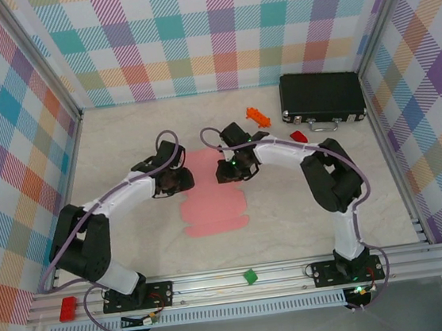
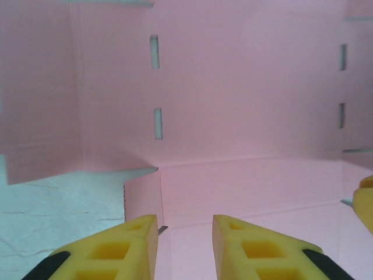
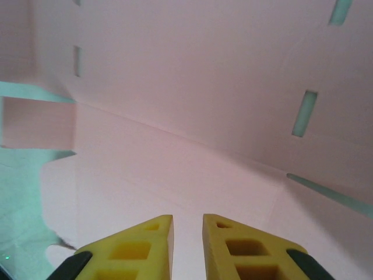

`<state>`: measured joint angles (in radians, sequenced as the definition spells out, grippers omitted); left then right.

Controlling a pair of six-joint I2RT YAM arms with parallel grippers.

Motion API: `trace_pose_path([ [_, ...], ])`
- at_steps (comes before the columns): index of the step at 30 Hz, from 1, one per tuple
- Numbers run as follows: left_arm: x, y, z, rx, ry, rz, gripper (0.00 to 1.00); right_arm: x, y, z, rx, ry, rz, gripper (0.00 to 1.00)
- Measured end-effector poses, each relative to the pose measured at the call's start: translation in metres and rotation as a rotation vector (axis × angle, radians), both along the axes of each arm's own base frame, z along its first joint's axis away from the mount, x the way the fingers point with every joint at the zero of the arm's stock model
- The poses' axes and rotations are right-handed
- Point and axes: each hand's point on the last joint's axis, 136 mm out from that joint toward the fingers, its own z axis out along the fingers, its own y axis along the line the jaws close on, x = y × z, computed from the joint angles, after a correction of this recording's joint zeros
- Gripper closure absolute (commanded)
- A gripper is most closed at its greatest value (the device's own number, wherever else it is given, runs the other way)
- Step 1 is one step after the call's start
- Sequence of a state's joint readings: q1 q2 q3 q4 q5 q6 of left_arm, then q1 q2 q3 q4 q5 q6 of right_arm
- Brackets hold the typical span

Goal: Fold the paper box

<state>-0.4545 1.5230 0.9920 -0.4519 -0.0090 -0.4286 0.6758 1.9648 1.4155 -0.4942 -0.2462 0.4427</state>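
- Multicolour plaid wall panels (image 1: 214, 30) run along the left, top and right of the frame.
- Pale marble-look tabletop (image 1: 122, 137) covers the middle.
- Pink thin-card paper box (image 1: 214, 206), a flat notched sheet, lies at centre frame on the tabletop. Its upper end sits between the two grippers. Wrist views show creases and narrow slots.
- Black rectangular hard case (image 1: 321, 96) is at upper right by the wall, well apart from the sheet.
- Left gripper (image 2: 185, 219) is at the sheet's upper left edge, yellow fingers slightly apart, nothing between them.
- Right gripper (image 3: 187, 217) is at the sheet's upper right edge, fingers narrowly parted, nothing pinched.
- Small orange plastic piece (image 1: 258, 116) lies left of the case, small red piece (image 1: 298, 136) below it.
- Small green block (image 1: 250, 275) sits on the bottom rail.
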Motion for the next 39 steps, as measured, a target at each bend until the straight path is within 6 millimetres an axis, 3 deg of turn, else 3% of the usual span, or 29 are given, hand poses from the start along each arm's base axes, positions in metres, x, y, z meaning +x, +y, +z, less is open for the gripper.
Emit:
trace_pose_path([
  [3, 0.004, -0.001, 0.014, -0.005, -0.039, -0.008, 0.74, 0.005, -0.005, 0.024, 0.005, -0.065, -0.027, 0.76],
  [6, 0.004, -0.006, 0.017, -0.008, -0.048, -0.027, 0.81, 0.008, -0.015, 0.034, -0.012, -0.104, -0.063, 0.72],
  [11, 0.005, -0.026, 0.002, -0.040, 0.015, -0.079, 1.00, 0.004, -0.041, 0.011, -0.091, -0.074, -0.125, 0.67],
  [16, 0.000, -0.041, -0.027, -0.038, 0.099, -0.106, 1.00, -0.007, -0.055, -0.008, -0.143, -0.032, -0.155, 0.65],
  [27, -0.007, -0.039, -0.065, 0.007, 0.193, -0.092, 1.00, 0.002, -0.064, -0.021, -0.187, -0.032, -0.228, 0.63],
  [32, -0.004, -0.039, -0.067, 0.020, 0.190, -0.090, 1.00, 0.001, -0.063, -0.034, -0.195, -0.010, -0.227, 0.63],
  [39, -0.002, -0.040, -0.067, 0.036, 0.188, -0.092, 1.00, 0.002, -0.051, -0.034, -0.146, 0.005, -0.208, 0.65],
])
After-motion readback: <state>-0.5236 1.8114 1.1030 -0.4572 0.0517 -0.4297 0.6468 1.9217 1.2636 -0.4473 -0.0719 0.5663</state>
